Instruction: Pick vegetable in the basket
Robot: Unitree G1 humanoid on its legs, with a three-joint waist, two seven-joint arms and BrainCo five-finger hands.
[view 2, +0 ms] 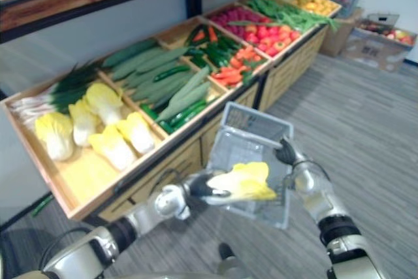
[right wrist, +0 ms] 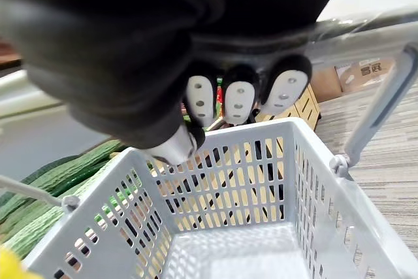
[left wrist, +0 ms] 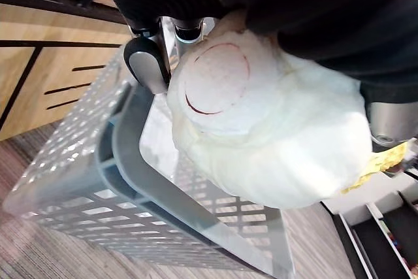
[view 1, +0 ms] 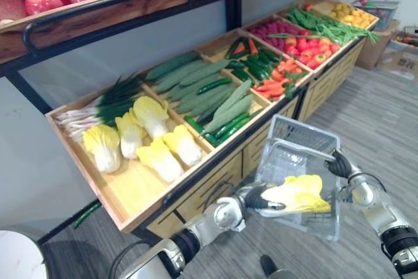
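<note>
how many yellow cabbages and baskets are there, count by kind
cabbages lying in the crate: 5
cabbage held in the left hand: 1
basket held by the right hand: 1
total: 7

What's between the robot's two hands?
A yellow cabbage in the left hand, by the rim of the grey basket the right hand holds; both eye views show it.
</note>
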